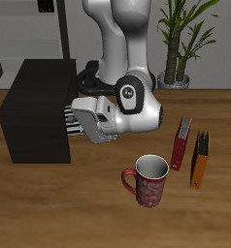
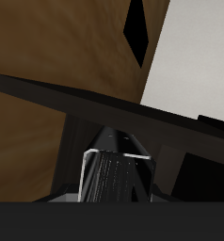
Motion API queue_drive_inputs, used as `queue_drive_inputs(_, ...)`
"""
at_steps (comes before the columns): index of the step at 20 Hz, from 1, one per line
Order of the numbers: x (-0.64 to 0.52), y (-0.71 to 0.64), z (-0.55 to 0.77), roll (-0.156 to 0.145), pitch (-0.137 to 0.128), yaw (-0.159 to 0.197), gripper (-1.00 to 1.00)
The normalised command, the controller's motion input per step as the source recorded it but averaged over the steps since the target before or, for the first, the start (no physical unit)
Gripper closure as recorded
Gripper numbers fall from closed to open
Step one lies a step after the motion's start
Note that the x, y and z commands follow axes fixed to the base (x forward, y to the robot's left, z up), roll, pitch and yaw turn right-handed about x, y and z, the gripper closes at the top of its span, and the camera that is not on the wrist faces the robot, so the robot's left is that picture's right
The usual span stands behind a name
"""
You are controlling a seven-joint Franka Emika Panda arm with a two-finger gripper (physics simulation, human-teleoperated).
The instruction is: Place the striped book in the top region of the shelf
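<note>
So the striped book [image 1: 73, 120] is clamped in the gripper [image 1: 82, 122] and held partly inside the shelf [image 1: 35, 107], under its top board. It isn't set down yet. A mug [image 1: 148, 180], red book [image 1: 181, 142] and orange-and-black book [image 1: 200, 159] are parked well clear.

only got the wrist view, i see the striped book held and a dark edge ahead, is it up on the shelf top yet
observer: not yet. in the exterior view the gripper holds the striped book partly inside the open side of the shelf, below its flat top.
operator: what's on the table near the arm
observer: a red mug stands nearer the table's front edge, apart from the arm.
operator: any other books
observer: a red book and an orange-and-black book stand beyond the mug, away from the shelf.
</note>
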Motion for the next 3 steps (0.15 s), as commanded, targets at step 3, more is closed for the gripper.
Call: queue_drive_inputs(3,0.00,-0.25,-0.14,-0.045,0.024,0.013,1.00)
